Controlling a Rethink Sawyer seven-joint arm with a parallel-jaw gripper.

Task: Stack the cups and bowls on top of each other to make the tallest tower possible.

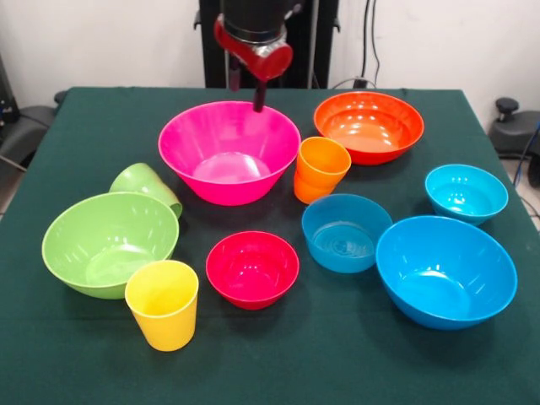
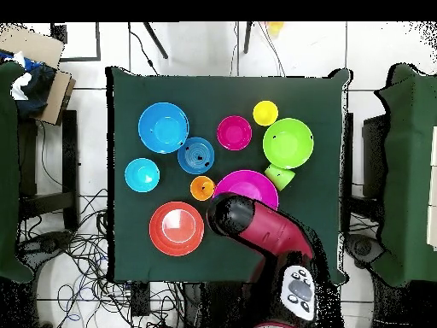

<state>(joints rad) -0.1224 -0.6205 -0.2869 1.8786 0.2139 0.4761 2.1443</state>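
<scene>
Nothing is stacked yet: every glossy plastic piece sits apart on the dark green table (image 1: 76, 126), so the job looks to be at its opening step, choosing a base. The red and black gripper (image 1: 257, 80) hangs over the far rim of the large pink round bowl (image 1: 229, 150), holding nothing; only one dark finger shows below the red body, but its fingers are spread wide. Taking that pink bowl as landmark, the tapered orange cup (image 1: 320, 169) stands upright just beside it, mouth up, long axis vertical. The green cup (image 1: 145, 187) lies tipped on its side on the bowl's other flank, leaning against the large light green bowl (image 1: 110, 243), its long axis roughly level. The yellow cup (image 1: 163, 304) stands upright nearer the camera, the small red bowl (image 1: 252, 268) beside it. A sensible next move is probably to descend on the orange cup's rim and grip it.
</scene>
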